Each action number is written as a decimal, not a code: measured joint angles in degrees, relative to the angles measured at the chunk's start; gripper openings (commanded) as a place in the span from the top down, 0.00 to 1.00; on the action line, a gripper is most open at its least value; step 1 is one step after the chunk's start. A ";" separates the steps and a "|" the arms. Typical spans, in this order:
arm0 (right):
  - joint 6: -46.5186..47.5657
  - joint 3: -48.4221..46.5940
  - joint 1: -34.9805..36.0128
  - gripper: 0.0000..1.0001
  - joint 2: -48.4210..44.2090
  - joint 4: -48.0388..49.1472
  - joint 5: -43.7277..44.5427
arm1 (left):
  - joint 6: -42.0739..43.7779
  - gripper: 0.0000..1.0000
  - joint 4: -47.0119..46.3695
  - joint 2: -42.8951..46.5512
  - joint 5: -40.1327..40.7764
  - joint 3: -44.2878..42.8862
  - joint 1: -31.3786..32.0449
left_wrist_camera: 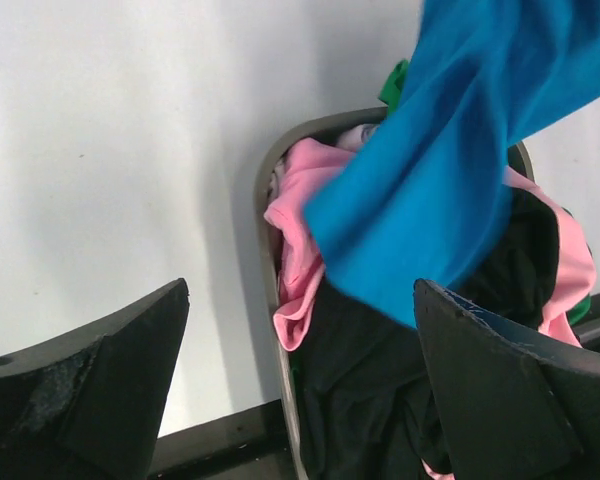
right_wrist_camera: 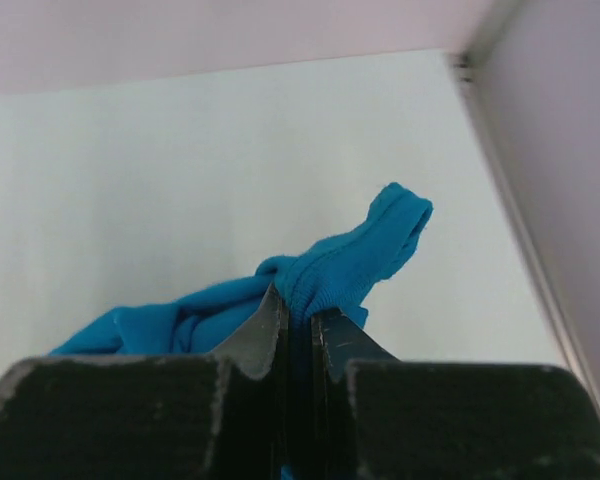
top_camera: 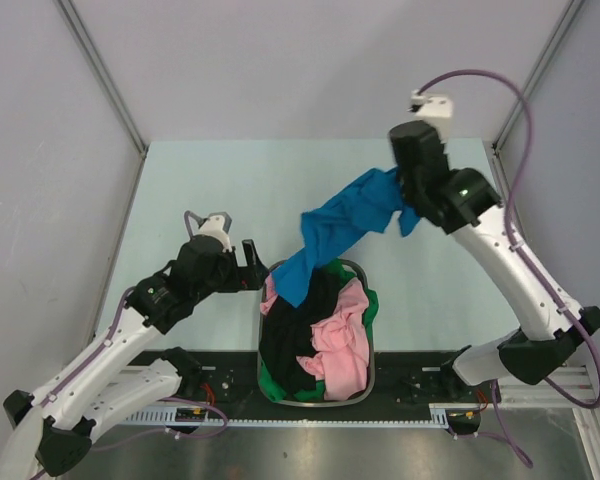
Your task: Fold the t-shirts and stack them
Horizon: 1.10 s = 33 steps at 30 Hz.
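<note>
My right gripper (top_camera: 404, 198) is shut on a bunched hem of the bright blue t-shirt (top_camera: 340, 228), held high over the back right of the table. The shirt stretches down and left from it, and its low end hangs over the grey basket (top_camera: 372, 368). In the right wrist view the fingertips (right_wrist_camera: 272, 318) pinch the ribbed blue fabric (right_wrist_camera: 350, 265). Pink (top_camera: 340, 335), black (top_camera: 288, 345) and green (top_camera: 372, 305) t-shirts lie crumpled in the basket. My left gripper (top_camera: 252, 262) is open beside the basket's left rim (left_wrist_camera: 270, 200), holding nothing. The blue cloth (left_wrist_camera: 450, 170) hangs ahead of it.
The basket sits at the near middle, between the two arm bases. A black rail (top_camera: 420, 385) runs along the table's front edge. Grey walls with metal posts (top_camera: 105, 75) close in the left, back and right sides.
</note>
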<state>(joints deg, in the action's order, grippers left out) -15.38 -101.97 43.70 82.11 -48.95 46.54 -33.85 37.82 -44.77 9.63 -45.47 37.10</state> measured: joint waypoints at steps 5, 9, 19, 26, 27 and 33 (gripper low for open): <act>-1.57 1.07 -22.56 1.00 -1.49 -0.63 -5.11 | 0.98 0.03 -0.02 -2.16 -3.56 -2.23 0.52; -4.13 4.28 -32.65 1.00 -0.96 -0.57 -9.66 | 1.46 0.03 -0.59 -4.26 -6.51 -6.51 1.70; -10.14 12.59 -33.40 0.00 11.78 -0.70 -16.74 | -0.94 0.07 -7.04 -14.40 -9.42 -12.26 15.69; -11.82 18.80 -32.17 0.00 7.82 -0.87 -18.56 | -7.06 0.12 -5.81 -33.05 -4.57 -17.44 31.93; -11.85 19.06 -32.02 0.00 6.80 -0.66 -18.56 | -8.26 0.12 -4.55 -35.65 -3.26 -19.43 33.59; -11.87 22.12 -30.25 0.00 2.19 0.13 -18.45 | -15.26 0.11 2.01 -46.42 1.51 -30.97 41.20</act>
<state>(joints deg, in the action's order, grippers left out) -27.24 -79.85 13.45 84.29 -48.82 28.10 -49.10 39.83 -91.20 11.14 -76.44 78.30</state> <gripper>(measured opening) 0.994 0.886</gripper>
